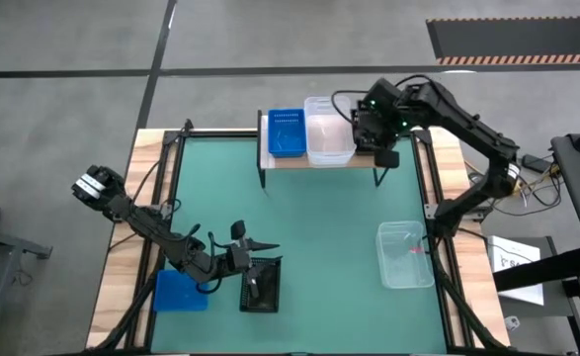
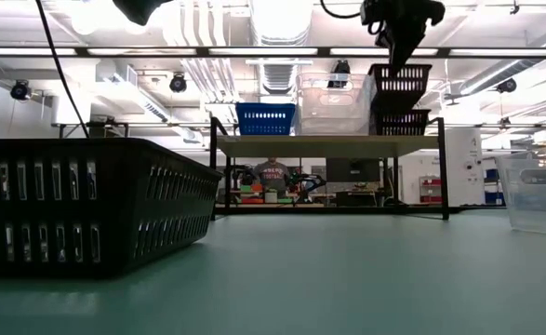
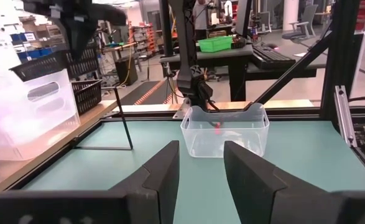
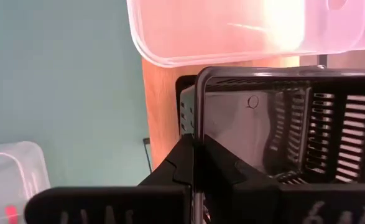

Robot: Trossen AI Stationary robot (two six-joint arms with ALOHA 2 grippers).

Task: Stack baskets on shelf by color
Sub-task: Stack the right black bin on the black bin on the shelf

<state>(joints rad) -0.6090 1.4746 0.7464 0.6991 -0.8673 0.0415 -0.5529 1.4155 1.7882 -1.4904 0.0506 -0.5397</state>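
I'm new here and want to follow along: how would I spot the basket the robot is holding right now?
Find the small wooden shelf at the green table's far edge. Three basket piles sit on it: blue, clear, then black. The held one is the black mesh basket lifted above the black one on the shelf, pinched by the right gripper.

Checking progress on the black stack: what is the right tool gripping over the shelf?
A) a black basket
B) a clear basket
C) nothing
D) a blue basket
A: the right tool is shut on the rim of a black basket, held above another black basket on the shelf.
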